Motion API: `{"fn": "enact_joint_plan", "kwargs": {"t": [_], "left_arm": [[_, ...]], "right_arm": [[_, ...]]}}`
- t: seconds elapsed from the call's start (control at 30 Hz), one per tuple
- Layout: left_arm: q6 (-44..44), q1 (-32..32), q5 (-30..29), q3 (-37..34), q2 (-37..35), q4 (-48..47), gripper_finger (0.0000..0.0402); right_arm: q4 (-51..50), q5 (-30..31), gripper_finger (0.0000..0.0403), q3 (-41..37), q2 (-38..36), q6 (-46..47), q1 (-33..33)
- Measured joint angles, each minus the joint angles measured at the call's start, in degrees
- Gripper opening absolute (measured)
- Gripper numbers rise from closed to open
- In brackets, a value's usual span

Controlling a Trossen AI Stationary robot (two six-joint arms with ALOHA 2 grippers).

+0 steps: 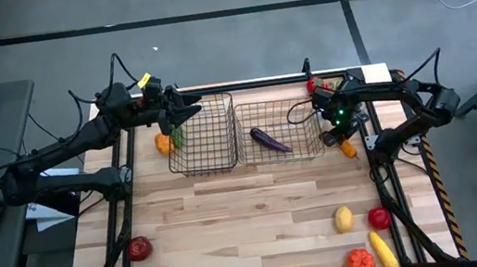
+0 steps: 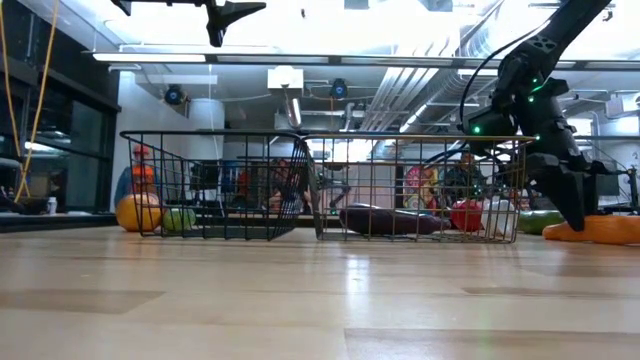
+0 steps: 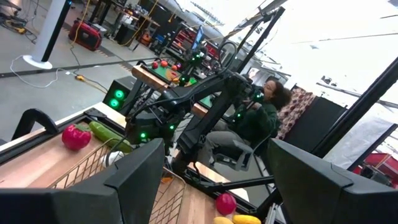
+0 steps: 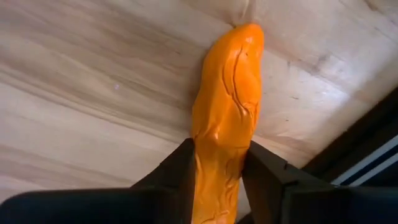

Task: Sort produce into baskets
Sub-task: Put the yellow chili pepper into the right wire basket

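I am closing the right gripper (image 4: 217, 171) on a long, wrinkled orange toy carrot (image 4: 227, 118) lying flat on the pale wooden table (image 4: 93, 93), just outside the wider dark wire-mesh basket (image 1: 280, 132). The fingers are narrowed against both sides of the carrot's middle. The carrot's long axis is running straight ahead of the gripper, its tapered tip pointing away. I am judging the hold to be well in from the tip, but lifting could still let the far end droop or slip free, and swinging it basketward could snag the wire wall. The left gripper (image 1: 181, 113) is hovering wide open, holding nothing, above the narrower basket (image 1: 201, 134).
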Motion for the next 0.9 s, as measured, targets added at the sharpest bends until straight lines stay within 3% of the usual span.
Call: {"fn": "enact_joint_plan", "kwargs": {"t": [0.27,0.7,0.9], "left_arm": [[0.93,0.0,0.0,0.0,0.0,0.0,0.0275],[0.93,0.0,0.0,0.0,0.0,-0.02,0.0275],[0.91,0.0,0.0,0.0,0.0,-0.03,0.0275]], "right_arm": [[-8.98,3.88,0.0063,4.47,-0.16,-0.03,0.0],[-20.92,15.16,0.0058,26.0,-2.16,-0.35,-2.26],[-19.97,16.93,0.0058,34.85,-2.17,-0.05,-4.17]]}}
